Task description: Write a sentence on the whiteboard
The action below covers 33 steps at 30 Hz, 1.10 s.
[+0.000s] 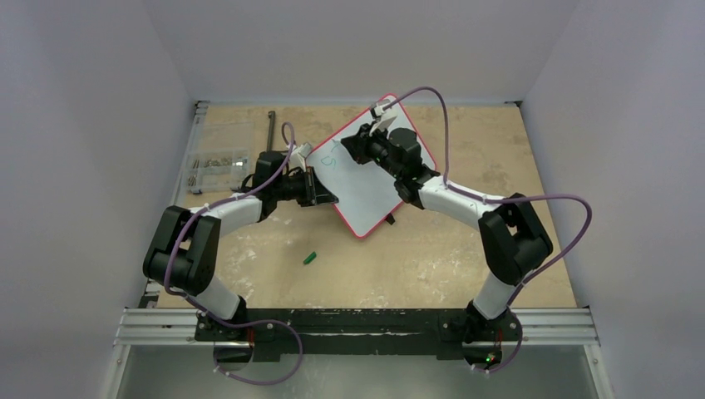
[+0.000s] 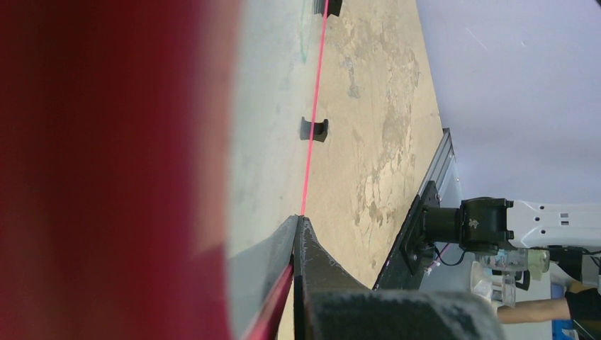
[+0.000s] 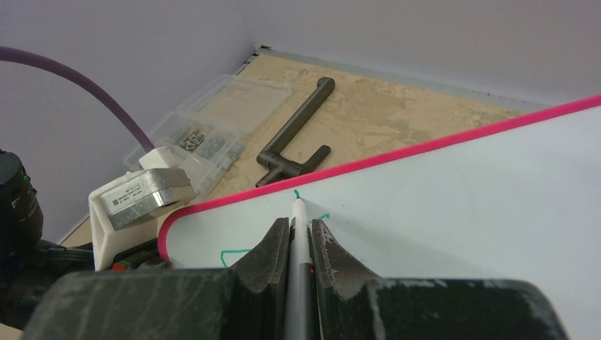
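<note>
The whiteboard, white with a thin red rim, lies skewed in the middle of the table. My left gripper is shut on its left edge; in the left wrist view the fingertips pinch the red rim. My right gripper hovers over the board's far left part, shut on a white marker. The marker's green tip touches the board close to the rim. The sentence shows as a few green strokes beside the tip, also seen in the top view as green marks.
A green marker cap lies on the table in front of the board. A clear box of small parts and a black T-handle tool sit at the far left. A black foot sticks out under the board's edge.
</note>
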{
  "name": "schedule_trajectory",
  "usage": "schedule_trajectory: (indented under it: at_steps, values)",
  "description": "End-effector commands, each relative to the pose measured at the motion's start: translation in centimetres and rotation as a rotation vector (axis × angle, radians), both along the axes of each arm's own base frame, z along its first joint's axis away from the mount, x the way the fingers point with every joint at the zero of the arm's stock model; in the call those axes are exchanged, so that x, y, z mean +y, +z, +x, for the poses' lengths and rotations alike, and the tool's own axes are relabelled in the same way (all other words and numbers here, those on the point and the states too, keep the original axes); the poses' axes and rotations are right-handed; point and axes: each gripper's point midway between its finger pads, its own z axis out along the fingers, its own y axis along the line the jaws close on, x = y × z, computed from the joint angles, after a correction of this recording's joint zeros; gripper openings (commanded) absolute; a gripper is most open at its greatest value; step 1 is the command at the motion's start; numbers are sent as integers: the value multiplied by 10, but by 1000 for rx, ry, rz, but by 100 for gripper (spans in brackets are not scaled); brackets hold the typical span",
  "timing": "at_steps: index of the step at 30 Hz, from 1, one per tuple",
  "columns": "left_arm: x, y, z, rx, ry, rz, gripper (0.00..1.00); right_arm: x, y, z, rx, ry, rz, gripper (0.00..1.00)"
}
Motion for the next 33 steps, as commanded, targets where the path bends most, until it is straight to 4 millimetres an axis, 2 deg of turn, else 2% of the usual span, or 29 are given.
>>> schedule_trajectory:
  at_steps: [1, 8, 15, 33]
  values:
    - [-3, 12, 0, -73, -35, 24, 0, -7, -9, -11, 26, -5, -14, 0]
    - [-3, 14, 1, -77, -33, 23, 0, -19, -29, -26, 69, -13, -40, 0]
    - [-3, 15, 1, -78, -34, 23, 0, -30, -38, -33, 92, -41, -59, 0]
    - [-2, 16, -1, -79, -34, 26, 0, -22, -6, -9, 52, -78, -56, 0]
